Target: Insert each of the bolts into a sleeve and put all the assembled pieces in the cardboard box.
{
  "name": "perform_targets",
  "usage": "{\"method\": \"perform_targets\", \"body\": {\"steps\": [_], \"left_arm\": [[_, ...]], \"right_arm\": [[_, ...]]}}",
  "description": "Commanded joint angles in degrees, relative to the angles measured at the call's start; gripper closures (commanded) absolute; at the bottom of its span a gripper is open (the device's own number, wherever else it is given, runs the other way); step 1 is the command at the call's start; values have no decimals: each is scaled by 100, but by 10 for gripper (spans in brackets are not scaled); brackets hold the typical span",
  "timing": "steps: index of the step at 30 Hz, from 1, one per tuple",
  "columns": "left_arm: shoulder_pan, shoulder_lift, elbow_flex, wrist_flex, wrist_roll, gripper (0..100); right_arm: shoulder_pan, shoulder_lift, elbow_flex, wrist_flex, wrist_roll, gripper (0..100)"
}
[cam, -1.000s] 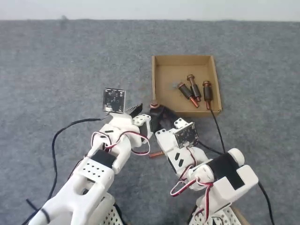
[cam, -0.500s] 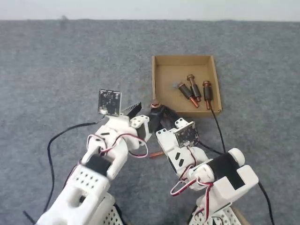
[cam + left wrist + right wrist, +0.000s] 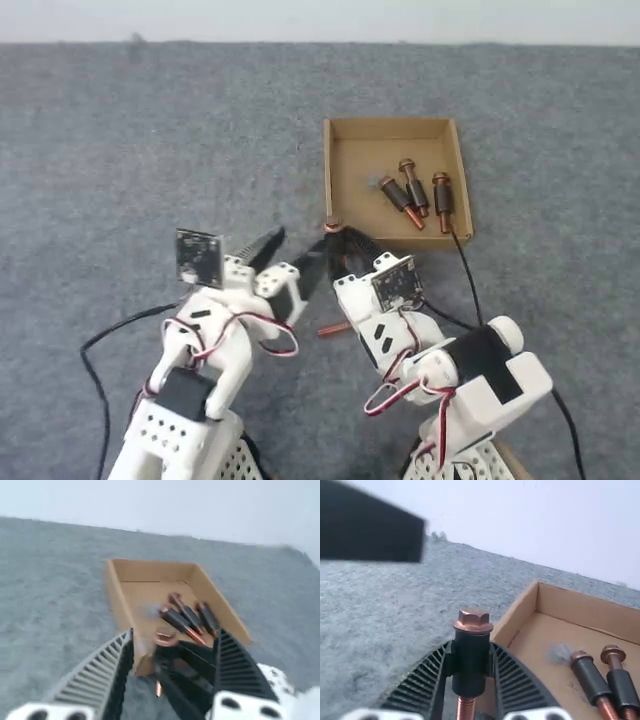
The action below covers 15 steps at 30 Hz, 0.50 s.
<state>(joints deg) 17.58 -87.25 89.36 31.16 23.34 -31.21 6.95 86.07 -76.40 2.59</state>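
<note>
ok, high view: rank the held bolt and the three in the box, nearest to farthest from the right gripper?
1. Held bolt, clamped in the right gripper.
2. Left bolt in the box.
3. Middle bolt, beside it.
4. Right bolt, by the box's right wall.

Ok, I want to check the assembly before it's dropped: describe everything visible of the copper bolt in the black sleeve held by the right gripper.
The copper-coloured metal bolt in its matte black sleeve is clamped between the ribbed black fingers of the right gripper. Its flanged hexagonal head sits against one sleeve end; the shank protrudes from the other. It is held just outside the near corner of the brown cardboard box.
</note>
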Motion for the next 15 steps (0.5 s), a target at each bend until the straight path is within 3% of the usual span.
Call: {"method": "perform_targets", "body": {"steps": [1,10,15], "left_arm": [[-826,-185,48,167,18,757],[-2321,-185,365,571,-105,760],[-2936,-193,637,571,-879,913]], "right_arm": [[145,-198,-281,13,70,992],[171,-259,-44,-40,97,992],[259,-268,-9,-40,114,992]]}}
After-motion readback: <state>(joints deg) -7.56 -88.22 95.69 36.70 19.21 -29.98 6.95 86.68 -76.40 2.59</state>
